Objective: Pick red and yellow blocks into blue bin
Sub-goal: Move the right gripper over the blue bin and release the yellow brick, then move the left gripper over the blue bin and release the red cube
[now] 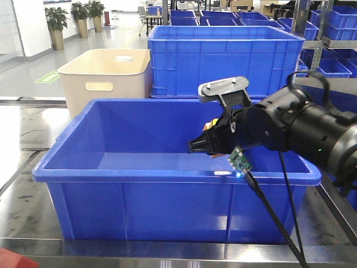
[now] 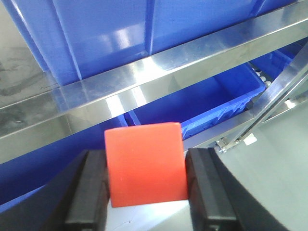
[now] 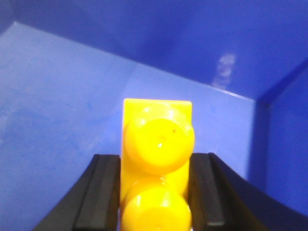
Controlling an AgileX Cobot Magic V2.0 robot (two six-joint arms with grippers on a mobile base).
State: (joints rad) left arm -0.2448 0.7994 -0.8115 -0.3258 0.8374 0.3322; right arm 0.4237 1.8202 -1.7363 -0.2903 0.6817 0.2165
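Yellow plastic fills the middle of the right wrist view: the yellow brick [image 3: 156, 159], its two round studs facing the camera, sits between the two black fingers [image 3: 102, 192] of the right gripper [image 3: 155, 192]. The jaws are drawn in to just the brick's width, each pad pressed flat against a side, and the brick juts out past the fingertips toward 12 o'clock. Behind it lie the smooth blue inner walls and floor, with a corner at 2 o'clock.

From the front, the right arm [image 1: 301, 128] reaches in from 3 o'clock, and its gripper hangs over the blue bin [image 1: 167, 174], above the rim line, near the right-hand wall. The bin stands on a steel table [image 1: 22, 212].

In the left wrist view the left gripper [image 2: 146, 173] is clamped on the red cube [image 2: 146, 163]; both black fingers [image 2: 91, 190] touch opposite faces, so the opening equals the cube's width. The cube is outside the bin: beyond it a steel rail [image 2: 168, 72] runs diagonally, with a ribbed blue plastic wall at 12 o'clock.

A beige tub [image 1: 103, 78] stands at 11 o'clock of the bin, and a taller blue crate [image 1: 223, 61] at 12 o'clock.
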